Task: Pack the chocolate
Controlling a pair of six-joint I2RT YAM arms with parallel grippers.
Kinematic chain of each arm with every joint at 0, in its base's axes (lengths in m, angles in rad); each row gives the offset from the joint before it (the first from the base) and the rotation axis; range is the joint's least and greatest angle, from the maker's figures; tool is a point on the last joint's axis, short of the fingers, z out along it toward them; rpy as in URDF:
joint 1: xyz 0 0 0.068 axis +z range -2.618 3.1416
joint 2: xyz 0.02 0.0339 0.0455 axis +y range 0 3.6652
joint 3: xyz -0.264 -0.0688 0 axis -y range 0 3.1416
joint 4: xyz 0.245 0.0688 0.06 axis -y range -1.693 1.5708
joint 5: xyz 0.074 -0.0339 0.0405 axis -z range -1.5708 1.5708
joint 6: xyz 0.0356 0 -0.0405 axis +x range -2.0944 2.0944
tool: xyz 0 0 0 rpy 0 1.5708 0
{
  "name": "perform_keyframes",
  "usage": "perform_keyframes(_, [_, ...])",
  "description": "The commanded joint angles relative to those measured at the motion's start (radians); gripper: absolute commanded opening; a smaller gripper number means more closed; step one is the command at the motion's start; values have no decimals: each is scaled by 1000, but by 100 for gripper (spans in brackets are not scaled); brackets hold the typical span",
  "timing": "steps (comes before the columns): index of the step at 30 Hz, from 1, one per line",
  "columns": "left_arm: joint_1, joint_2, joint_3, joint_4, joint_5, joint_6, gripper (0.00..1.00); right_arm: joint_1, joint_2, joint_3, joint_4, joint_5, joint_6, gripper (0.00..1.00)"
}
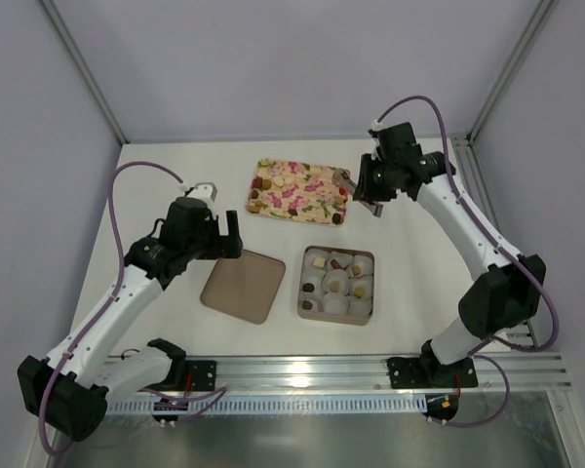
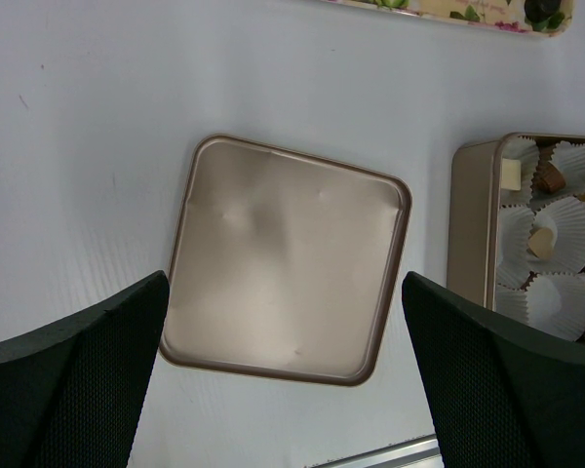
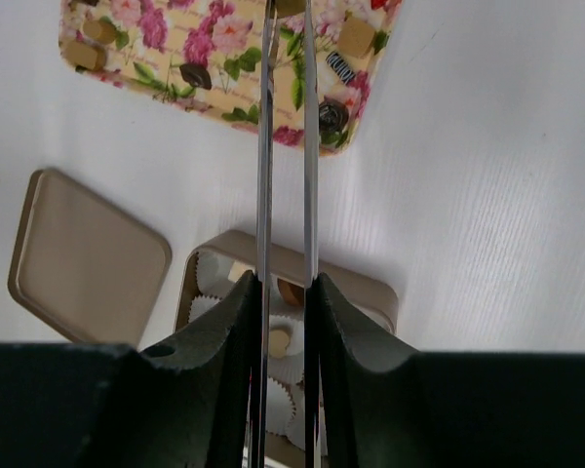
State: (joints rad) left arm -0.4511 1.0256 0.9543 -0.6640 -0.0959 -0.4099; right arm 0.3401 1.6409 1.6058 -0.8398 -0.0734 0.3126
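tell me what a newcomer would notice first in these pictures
The pink floral tray at the back, dotted with chocolates, draws the eye first. Nearer the arms sits a tin of white paper cups, most filled, its lid lying to the left by the open left gripper. The right gripper holds long tweezers at the tray's right end.

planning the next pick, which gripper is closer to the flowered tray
Right. The right gripper is at the tray's right end; the left gripper hangs over the lid.
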Motion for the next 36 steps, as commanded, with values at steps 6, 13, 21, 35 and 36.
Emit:
perform_keyframes(6, [3, -22, 32, 6, 12, 3, 100, 5, -392, -257, -102, -150, -56, 25])
perform_keyframes(13, [3, -24, 32, 7, 16, 5, 100, 25, -645, -426, -274, -213, -75, 25])
perform_keyframes(21, [3, -15, 35, 7, 28, 2, 100, 91, -783, -511, -424, -267, -37, 25])
perform_keyframes(35, [3, -21, 29, 7, 19, 2, 100, 301, -782, -603, -390, -167, 77, 25])
perform_keyframes(36, [2, -22, 31, 7, 18, 2, 100, 307, -779, -607, -389, -167, 77, 25])
